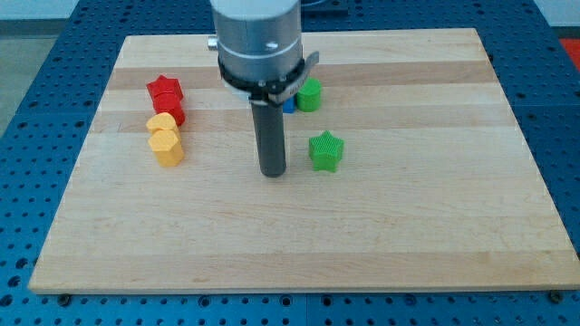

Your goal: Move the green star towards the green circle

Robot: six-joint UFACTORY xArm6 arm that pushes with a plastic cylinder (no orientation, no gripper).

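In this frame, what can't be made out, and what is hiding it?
- Blue blocks: in the camera view only a sliver shows; the arm's grey housing covers the rest, so shape and number are unreadable.
- Second red block: partly behind the red star; shape unclear.
- Two stacked-looking yellow blocks: overlapping, shapes uncertain.
- My tip shows, left of the green star, apart from it.
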